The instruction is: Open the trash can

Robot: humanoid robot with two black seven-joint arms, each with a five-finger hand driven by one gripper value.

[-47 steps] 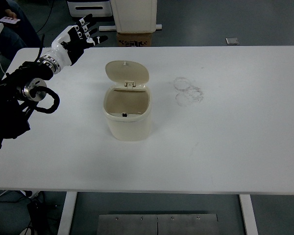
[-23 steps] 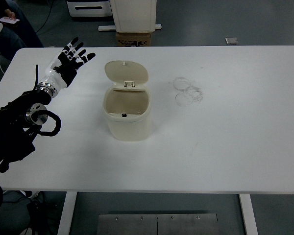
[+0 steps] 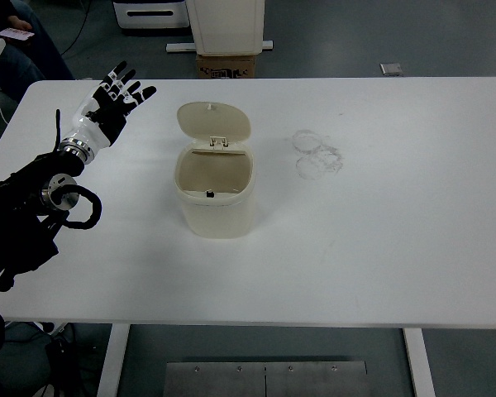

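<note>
Trash can [image 3: 215,192] stands upright on the white table [image 3: 397,215], a little left of the table's middle. Cream body with a matching lid [image 3: 214,121]. The lid is tipped back on its rear hinge and stands up behind the mouth, so the interior is exposed; it looks empty. A small dark catch shows on the front inner rim of the can. Judgement: the can reads as open already, task effectively complete.

Left hand [image 3: 112,101] hovers over the table well to the left of the can, near the far-left corner. Fingers are spread wide, palm bare, nothing held. It touches neither can nor lid. Likely reason for this pose: it is clear of the can because no more contact is needed once the lid is up. The dark forearm and cabling run in from the left edge, nearer the camera than the hand.

Right hand: not visible.

To the right of the can, faint ring-shaped marks [image 3: 317,154] on the tabletop; cannot tell whether stains or clear film.

Writing: a cardboard box [image 3: 228,65] beyond the far edge, behind the can, carries dark print, too small to read. No label legible on the can.
</note>
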